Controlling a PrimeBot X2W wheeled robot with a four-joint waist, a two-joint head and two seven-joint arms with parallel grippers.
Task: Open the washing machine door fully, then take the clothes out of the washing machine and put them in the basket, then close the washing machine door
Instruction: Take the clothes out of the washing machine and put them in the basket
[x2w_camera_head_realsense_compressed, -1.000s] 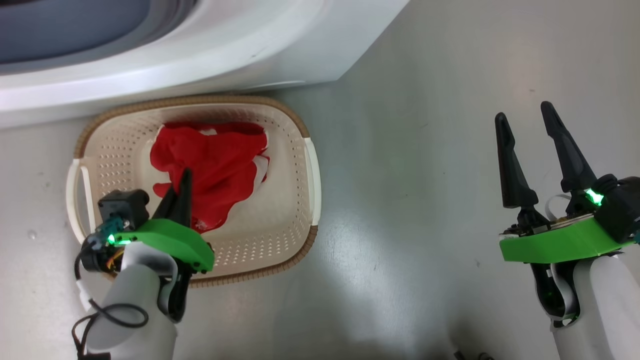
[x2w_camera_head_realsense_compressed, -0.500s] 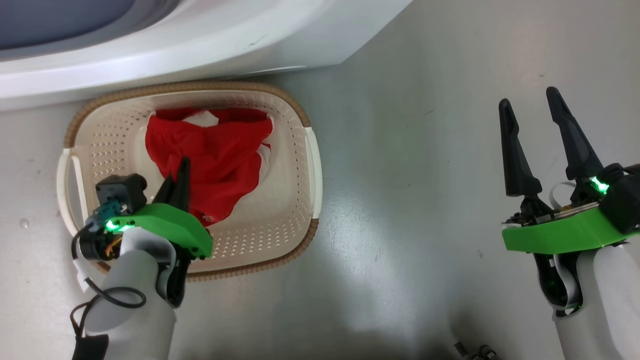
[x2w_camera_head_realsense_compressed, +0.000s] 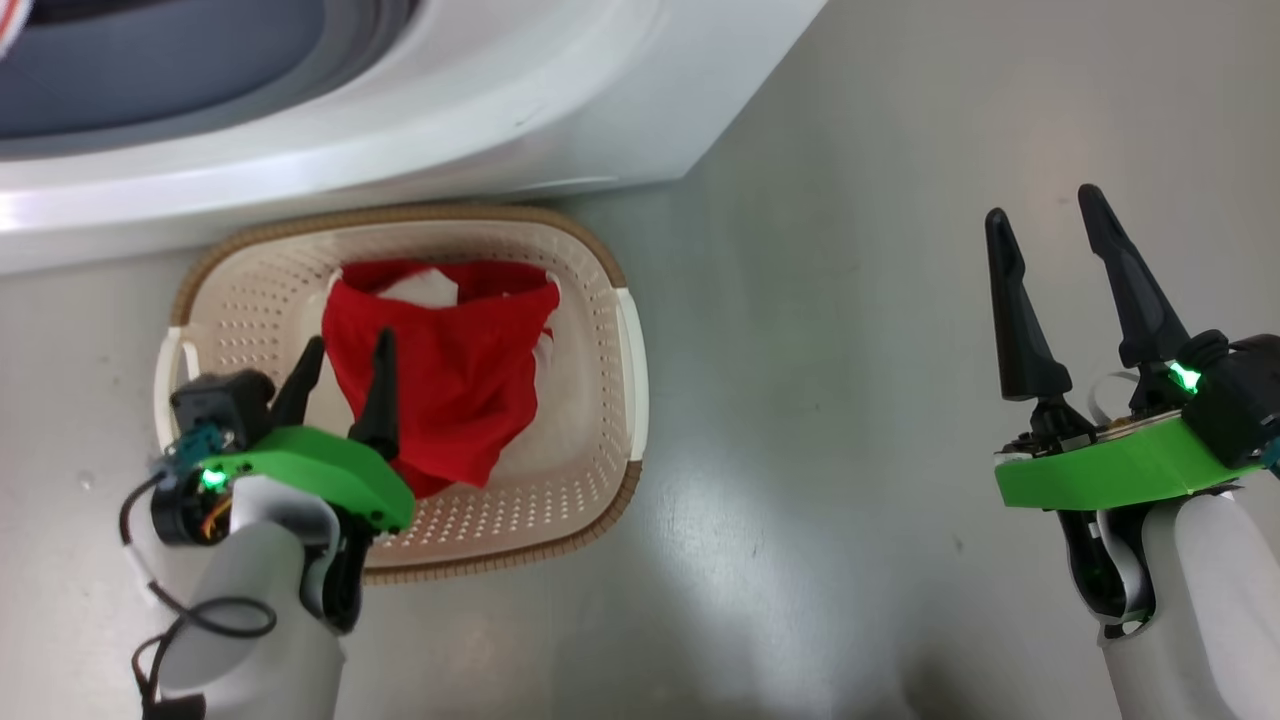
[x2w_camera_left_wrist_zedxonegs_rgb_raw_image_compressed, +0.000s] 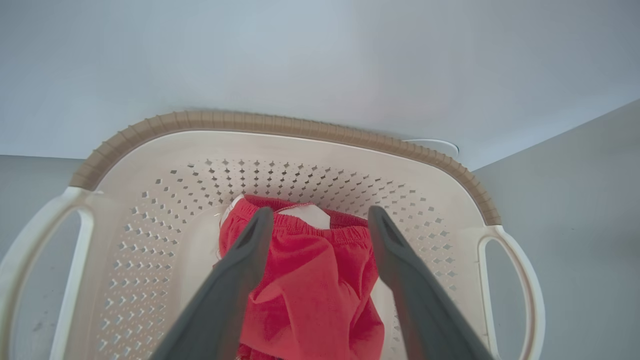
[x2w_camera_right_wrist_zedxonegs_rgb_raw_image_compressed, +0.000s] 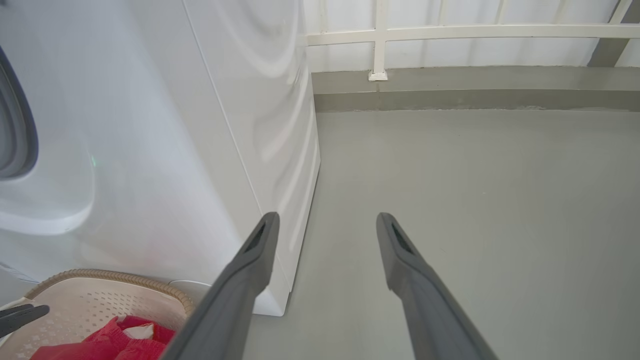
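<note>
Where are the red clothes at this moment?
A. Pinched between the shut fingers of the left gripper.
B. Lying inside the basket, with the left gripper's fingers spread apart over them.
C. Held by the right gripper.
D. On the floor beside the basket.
B: the clothes lie in the basket, and the left gripper above them has its two fingers wide apart, as the left wrist view also shows.

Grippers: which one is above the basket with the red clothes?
The left gripper. It hangs open above the clothes in the basket; the right gripper is off over the grey floor.
</note>
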